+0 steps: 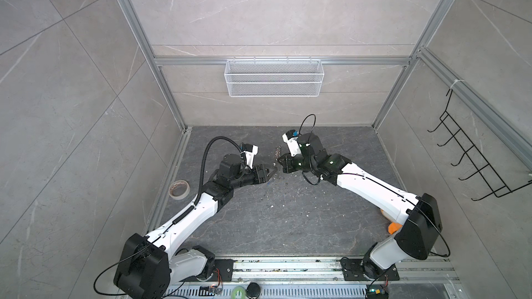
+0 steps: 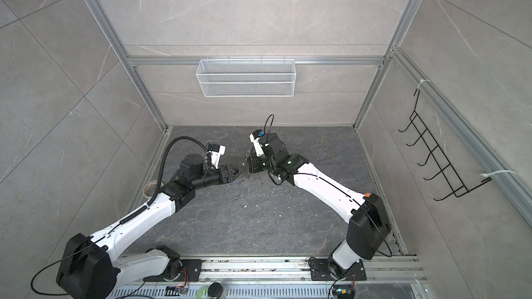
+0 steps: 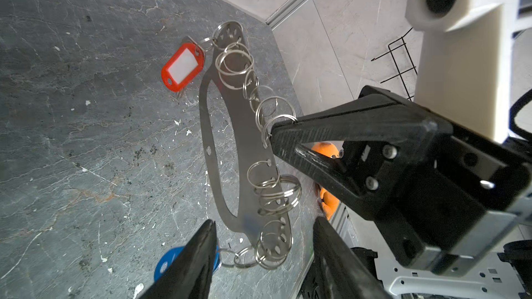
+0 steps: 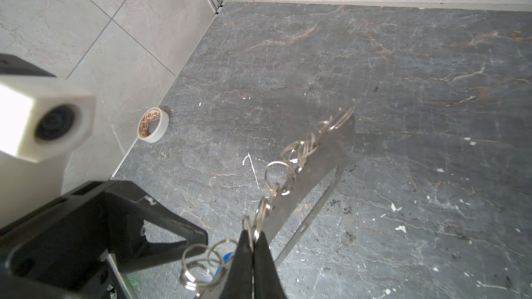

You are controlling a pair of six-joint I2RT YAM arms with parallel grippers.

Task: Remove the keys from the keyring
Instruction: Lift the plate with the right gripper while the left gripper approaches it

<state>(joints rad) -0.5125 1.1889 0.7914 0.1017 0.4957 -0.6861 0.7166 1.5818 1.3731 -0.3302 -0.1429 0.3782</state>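
Right wrist, right end effector [image 4: 253, 238] pinching keyring [image 4: 325, 151]

Quick headcount: one keyring [image 3: 247, 145], meaning a single flat grey tag [image 3: 205, 116] plus a pile of silver split rings [image 3: 234, 63], at least a dozen, can't pin the exact number. Keys I can spot: one red key [image 3: 183, 66], one blue key [image 3: 167, 263], so two. Two grippers: left gripper [image 3: 264, 225], right gripper [image 4: 254, 238]. Also one tape roll [image 4: 152, 124], one white mesh basket [image 1: 273, 77], one black hook rack [image 1: 478, 156].
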